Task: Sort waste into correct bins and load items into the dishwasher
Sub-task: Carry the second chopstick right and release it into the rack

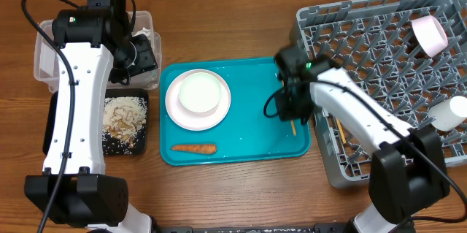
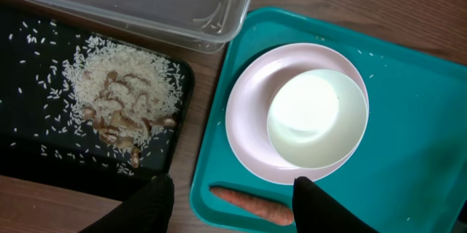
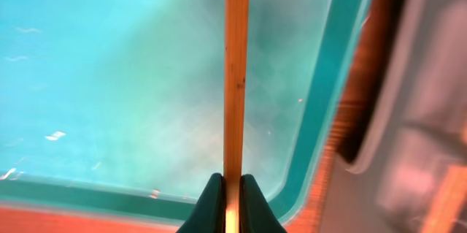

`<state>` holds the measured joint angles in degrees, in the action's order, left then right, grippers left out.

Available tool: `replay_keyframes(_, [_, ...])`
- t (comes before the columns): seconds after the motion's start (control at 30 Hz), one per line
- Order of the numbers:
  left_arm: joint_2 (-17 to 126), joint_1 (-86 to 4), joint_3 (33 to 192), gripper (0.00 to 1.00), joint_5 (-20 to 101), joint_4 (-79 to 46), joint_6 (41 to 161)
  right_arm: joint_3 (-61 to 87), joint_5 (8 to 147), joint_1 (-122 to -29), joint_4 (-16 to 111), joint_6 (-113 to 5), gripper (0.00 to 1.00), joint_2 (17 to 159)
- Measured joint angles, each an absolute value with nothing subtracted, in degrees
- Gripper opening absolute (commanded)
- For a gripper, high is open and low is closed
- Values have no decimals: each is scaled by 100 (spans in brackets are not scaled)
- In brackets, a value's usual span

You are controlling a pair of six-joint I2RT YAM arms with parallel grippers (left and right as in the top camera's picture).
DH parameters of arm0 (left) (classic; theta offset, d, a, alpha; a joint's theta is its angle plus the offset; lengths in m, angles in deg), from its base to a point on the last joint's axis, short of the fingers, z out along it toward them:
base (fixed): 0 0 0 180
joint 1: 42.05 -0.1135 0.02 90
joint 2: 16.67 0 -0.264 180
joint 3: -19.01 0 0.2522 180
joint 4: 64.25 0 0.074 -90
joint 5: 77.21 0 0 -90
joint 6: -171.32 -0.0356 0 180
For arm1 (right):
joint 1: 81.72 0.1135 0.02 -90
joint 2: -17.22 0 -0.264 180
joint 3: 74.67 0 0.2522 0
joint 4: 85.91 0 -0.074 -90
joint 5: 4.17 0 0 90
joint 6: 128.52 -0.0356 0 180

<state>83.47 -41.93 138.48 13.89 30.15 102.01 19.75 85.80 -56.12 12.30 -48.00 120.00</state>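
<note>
Right hand [image 3: 232, 187] pinches one chopstick [image 3: 236, 79] over teal tray [image 3: 109, 79].

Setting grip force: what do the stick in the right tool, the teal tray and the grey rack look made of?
Chopstick: wood, matte, fine grain and dark specks. Teal tray: likely plastic, smooth, semi-glossy with soft reflections. Grey rack: probably moulded plastic, matte lattice.

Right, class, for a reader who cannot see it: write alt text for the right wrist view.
The right gripper is shut on a thin wooden chopstick that runs straight up the picture, over the bare floor of the teal tray. To the right are the tray's rim, a strip of wooden table and the blurred grey dish rack.
</note>
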Motion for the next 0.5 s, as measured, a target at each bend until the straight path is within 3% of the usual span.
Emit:
replay_keyframes(0.23, [8347,-4193,13848,55,1387,3013,10201,3088,9439,-5835,658,-4240,4,11600])
replay_keyframes(0.5, [8347,-4193,13848,55,1387,3013,10201,3035,9620,-7105,459,-3823,4,11544])
